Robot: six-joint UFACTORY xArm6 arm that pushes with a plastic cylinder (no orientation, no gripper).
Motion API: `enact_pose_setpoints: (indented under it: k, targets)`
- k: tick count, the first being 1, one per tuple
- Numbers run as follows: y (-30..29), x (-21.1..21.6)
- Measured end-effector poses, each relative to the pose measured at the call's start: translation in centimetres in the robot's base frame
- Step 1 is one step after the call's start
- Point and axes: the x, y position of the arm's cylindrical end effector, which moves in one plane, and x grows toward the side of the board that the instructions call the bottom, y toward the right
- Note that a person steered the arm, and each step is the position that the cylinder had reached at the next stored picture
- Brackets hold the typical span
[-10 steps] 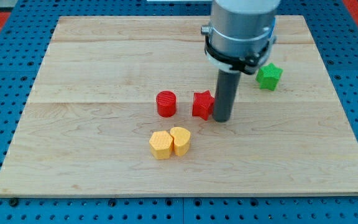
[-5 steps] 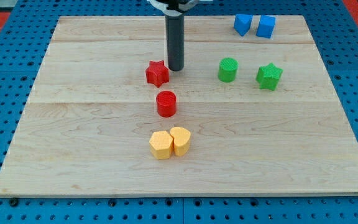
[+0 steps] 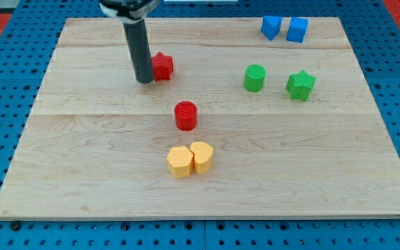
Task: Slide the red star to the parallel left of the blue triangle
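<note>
The red star [image 3: 162,66] lies on the wooden board in the upper middle-left of the view. My tip [image 3: 144,80] rests on the board right against the star's left side, and the rod hides the star's left edge. The blue triangle [image 3: 271,27] sits near the view's top right, far to the right of the star and a little higher, with a blue cube [image 3: 297,30] just to its right.
A red cylinder [image 3: 185,115] stands below the star. A green cylinder [image 3: 254,78] and a green star [image 3: 301,85] lie to the right. Two yellow blocks [image 3: 190,159] sit together in the lower middle. The board's top edge [image 3: 200,19] is near the blue blocks.
The red star has moved up the board, first up-left then slightly further up-left. My tip has gone from the star's right side to its left side.
</note>
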Motion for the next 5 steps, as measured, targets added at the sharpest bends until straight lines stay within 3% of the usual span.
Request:
enact_pose_setpoints:
  k: [2,3,4,5]
  targets:
    - [9.0,-8.3]
    - [14.3,-6.0]
    - [18.8,-8.2]
    - [11.9,-12.3]
